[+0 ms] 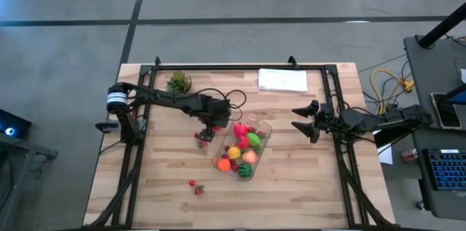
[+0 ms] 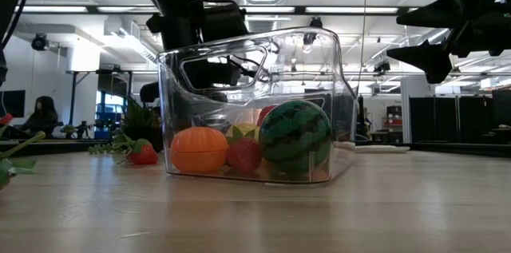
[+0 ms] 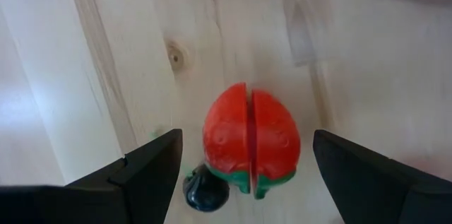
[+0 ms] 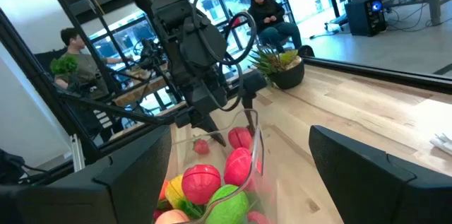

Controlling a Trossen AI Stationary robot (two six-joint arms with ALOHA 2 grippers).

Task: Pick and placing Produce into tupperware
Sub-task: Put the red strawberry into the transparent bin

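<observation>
Nearest to my left wrist camera is a red strawberry piece [image 3: 249, 137] with a green base, split down its middle, lying on the pale wood worktop [image 3: 106, 54]. It sits between my two dark fingers [image 3: 152, 164], which stand wide apart and do not touch it. A small dark round thing [image 3: 205, 190] lies just beside its green end.

In the high view my left end effector [image 1: 207, 123] is a little left of the frame's centre, pointing down at the worktop. The left arm reaches there from the left edge, stretched almost level across the frame. The strawberry piece [image 1: 203, 137] is just below it, close to the left side of the tupperware [image 1: 263, 125].

The tupperware stands in the middle of the frame and holds several Produce pieces [image 1: 240, 154]: red, pink, orange, yellow, green and a dark green striped ball. Two more small red pieces [image 1: 195, 186] lie lower left of it, close together.

My right end effector [image 1: 306, 120] waits to the right of the tupperware, raised above the worktop, fingers wide, its arm coming in from the right edge. A potted plant [image 1: 178, 81] and a white sheet [image 1: 282, 79] are in the upper part.
</observation>
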